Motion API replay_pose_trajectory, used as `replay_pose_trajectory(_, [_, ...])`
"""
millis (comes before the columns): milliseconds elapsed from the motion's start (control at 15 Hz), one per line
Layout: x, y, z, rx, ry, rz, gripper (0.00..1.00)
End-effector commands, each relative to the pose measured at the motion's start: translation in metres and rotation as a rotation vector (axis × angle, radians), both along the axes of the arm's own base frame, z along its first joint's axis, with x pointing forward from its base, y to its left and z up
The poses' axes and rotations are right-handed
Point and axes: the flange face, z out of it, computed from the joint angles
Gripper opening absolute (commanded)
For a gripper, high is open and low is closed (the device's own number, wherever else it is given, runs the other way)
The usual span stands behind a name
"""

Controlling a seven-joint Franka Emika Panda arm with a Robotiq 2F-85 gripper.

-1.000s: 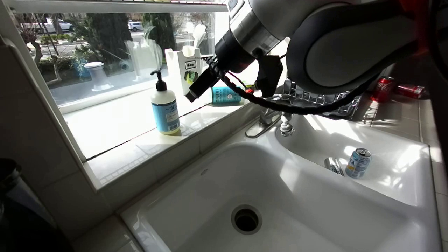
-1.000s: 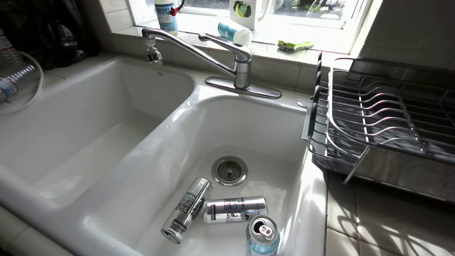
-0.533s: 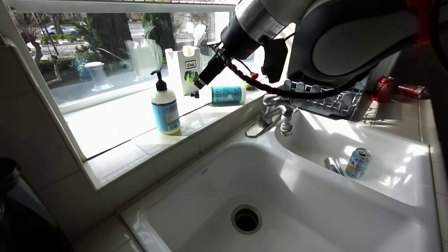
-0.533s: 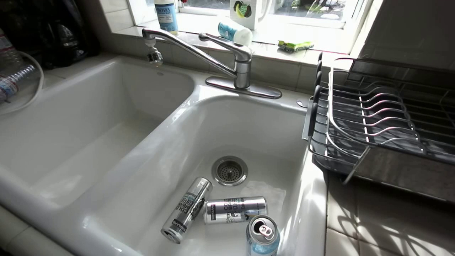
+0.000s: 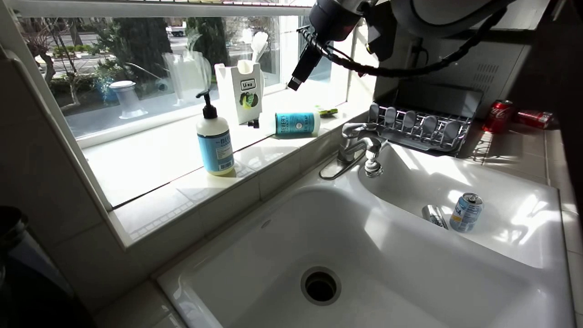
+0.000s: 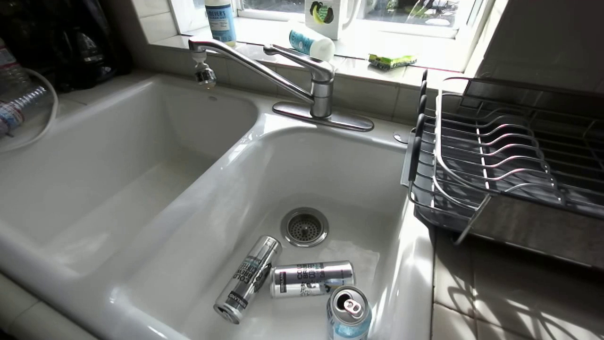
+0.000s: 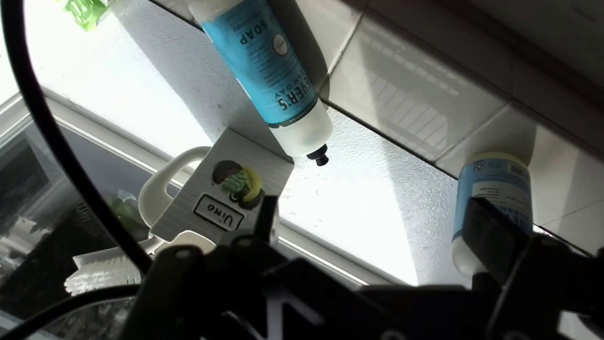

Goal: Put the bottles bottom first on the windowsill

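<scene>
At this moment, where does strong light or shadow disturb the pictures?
In an exterior view, sunlight bleaches part of the windowsill to white; in the wrist view, the claw is nearly black, though the lying bottle looks sharp; in an exterior view, black objects at upper left sink into shadow.

The black-pumped bottle (image 5: 216,148) is labelled pale blue, the black-capped bottle (image 5: 296,124) teal; sink (image 5: 255,237) white, cola can (image 5: 497,116) red; windowsill (image 5: 141,157) whitish, perhaps cream under glare.
</scene>
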Motion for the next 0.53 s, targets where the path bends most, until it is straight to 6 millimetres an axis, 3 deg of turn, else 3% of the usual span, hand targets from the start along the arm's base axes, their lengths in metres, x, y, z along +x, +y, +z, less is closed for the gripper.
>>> replay_pose_trajectory(0, [0.0128,-0.0107,0.0009,-0.094,0.091,0.052,1.0])
replay_pose_trajectory(133, [0.0062,-0.0116,0.0031,-0.078,0.066,0.034,1.0])
replay_pose_trajectory(467, [0.0143,-0.0129,-0.0011,-0.102,0.082,0.056,1.0])
